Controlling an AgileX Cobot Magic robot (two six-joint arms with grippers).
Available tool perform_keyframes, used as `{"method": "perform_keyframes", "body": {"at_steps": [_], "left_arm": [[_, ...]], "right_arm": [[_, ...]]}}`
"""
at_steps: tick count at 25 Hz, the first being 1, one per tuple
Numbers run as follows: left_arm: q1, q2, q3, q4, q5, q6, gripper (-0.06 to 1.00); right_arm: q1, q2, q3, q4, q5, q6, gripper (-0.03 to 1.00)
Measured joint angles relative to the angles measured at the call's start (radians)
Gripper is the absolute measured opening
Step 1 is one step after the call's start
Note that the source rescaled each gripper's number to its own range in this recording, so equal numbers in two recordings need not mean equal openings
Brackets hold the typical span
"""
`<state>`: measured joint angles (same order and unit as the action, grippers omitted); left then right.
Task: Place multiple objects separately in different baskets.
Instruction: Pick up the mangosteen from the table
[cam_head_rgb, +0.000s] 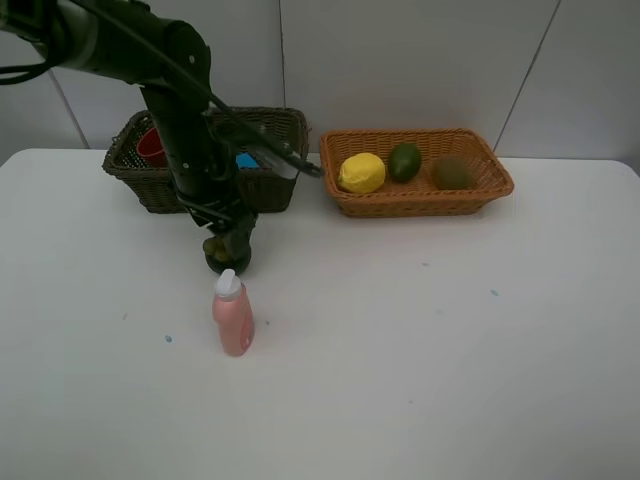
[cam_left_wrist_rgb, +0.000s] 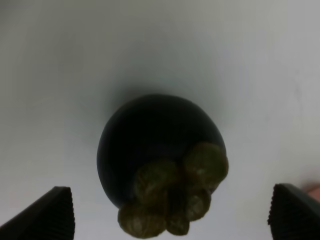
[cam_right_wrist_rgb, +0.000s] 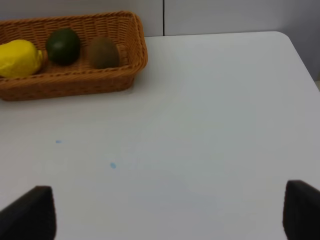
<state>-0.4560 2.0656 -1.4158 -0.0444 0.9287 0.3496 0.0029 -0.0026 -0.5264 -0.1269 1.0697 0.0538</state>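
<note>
Mangosteen (cam_left_wrist_rgb: 160, 160) sits just beside pink bottle (cam_head_rgb: 233, 314), baskets (cam_head_rgb: 210, 160) behind.

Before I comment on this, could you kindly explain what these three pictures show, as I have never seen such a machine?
It is a robot with two arms, each ending in a two-fingered gripper. One picture comes from a camera mounted high above the white table; the other two come from cameras on the wrists.

On the table stand a dark basket and an orange basket. The orange one holds a lemon, a lime and a kiwi. A pink bottle stands in front.

The left gripper is open, its fingers either side of a dark mangosteen. The right gripper is open over bare table. Nothing is held.
</note>
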Motion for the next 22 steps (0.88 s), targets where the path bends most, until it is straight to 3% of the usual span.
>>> {"method": "perform_keyframes", "body": {"at_steps": [11, 22], "left_arm": [[0.0, 0.0, 0.106, -0.003, -0.133, 0.011, 1.0], [0.0, 0.0, 0.113, -0.003, -0.211, 0.015, 1.0]], "right_arm": [[0.0, 0.0, 0.0, 0.0, 0.0, 0.0, 1.0], [0.0, 0.0, 0.0, 0.0, 0.0, 0.0, 1.0]]}}
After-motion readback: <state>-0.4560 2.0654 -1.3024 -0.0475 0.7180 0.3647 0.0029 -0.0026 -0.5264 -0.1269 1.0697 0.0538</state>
